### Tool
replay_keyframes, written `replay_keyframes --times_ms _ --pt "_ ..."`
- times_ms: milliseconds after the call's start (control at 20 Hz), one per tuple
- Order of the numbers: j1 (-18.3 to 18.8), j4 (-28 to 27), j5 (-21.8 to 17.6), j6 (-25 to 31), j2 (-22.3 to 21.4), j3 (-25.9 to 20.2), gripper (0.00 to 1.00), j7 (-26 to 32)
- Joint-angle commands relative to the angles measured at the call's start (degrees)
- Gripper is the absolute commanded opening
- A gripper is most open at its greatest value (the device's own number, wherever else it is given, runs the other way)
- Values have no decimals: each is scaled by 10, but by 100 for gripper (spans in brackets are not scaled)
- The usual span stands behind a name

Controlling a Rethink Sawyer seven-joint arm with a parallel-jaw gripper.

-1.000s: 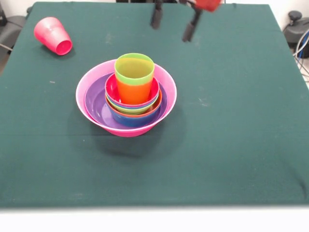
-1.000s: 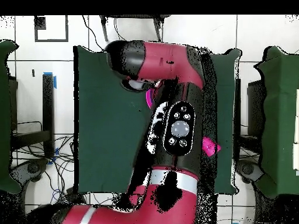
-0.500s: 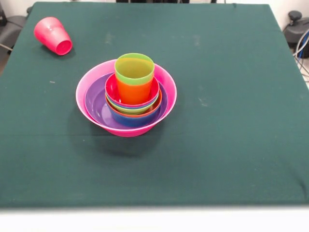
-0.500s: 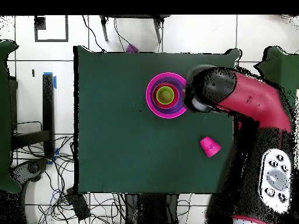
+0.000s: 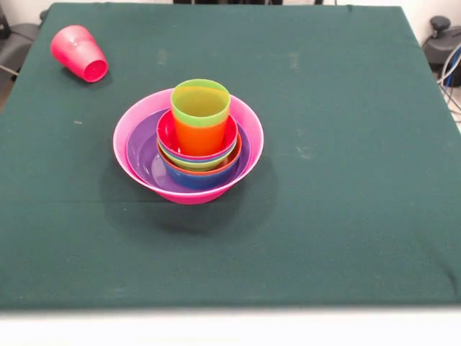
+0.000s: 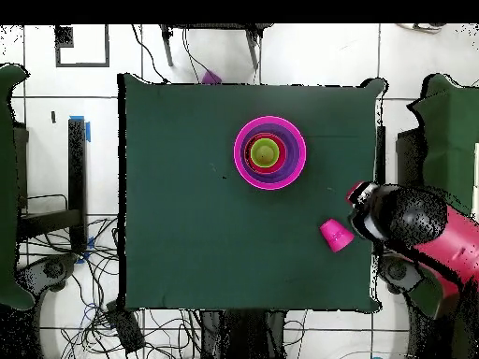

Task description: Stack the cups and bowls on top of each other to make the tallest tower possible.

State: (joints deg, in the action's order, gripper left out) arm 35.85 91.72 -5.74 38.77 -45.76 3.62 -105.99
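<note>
Claw hidden under the arm (image 6: 412,224) off the table's (image 5: 346,144) edge, can't tell its state; red-pink cup (image 5: 79,52) lies toppled at ten o'clock from the tower (image 5: 189,144)

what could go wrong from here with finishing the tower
1. The red-pink plastic tumbler lies on its side near the table's edge; a nudge may roll it off.
2. The lime green tumbler tops the nested bowl stack; pressing another cup on off-centre may tip it.
</note>
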Motion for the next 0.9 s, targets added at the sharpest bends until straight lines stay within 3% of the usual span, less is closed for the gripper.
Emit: replay_keyframes --times_ms 50,300,500,900 --pt "23 172 -76 -103 -9 -135 100 147" --pt "69 234 -104 -194 -11 -173 100 95" --pt "85 252 -137 -222 3 -181 100 70" --pt "154 276 -204 -264 35 -224 100 63"
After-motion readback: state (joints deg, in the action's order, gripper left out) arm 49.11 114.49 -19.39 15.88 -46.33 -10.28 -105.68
